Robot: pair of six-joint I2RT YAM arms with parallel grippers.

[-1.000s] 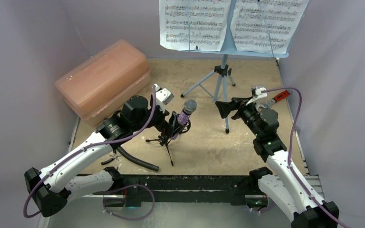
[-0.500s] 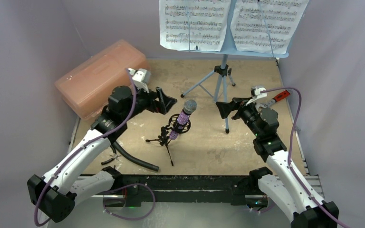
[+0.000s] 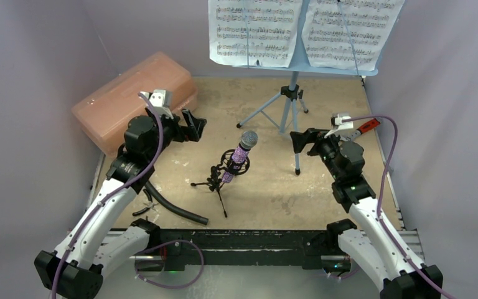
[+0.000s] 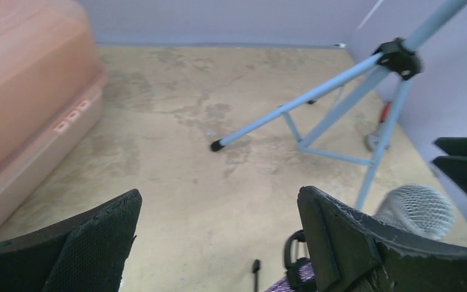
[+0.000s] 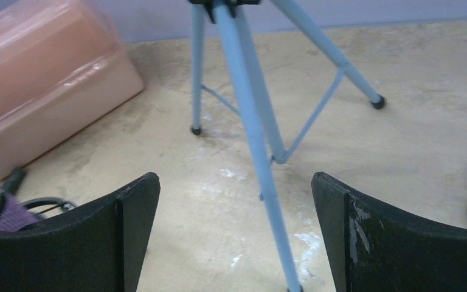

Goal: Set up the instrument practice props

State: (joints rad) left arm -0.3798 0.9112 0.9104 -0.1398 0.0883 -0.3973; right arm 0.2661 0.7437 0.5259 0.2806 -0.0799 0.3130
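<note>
The left gripper (image 4: 217,194) is showing both fingers spread wide, gripping nothing. The glittery microphone (image 4: 416,210) is sitting in the ring of its mic stand (image 3: 215,184), just beyond the right-hand finger. The right gripper (image 5: 236,177) is likewise gaping and empty, with a leg of the music stand (image 5: 249,121) standing ahead of its gap, apart from both fingers. Sheet music (image 3: 255,31) is resting on that stand. Judgement: props are appearing set; any clearing move is calling for a straight pull back, avoiding tripod legs
</note>
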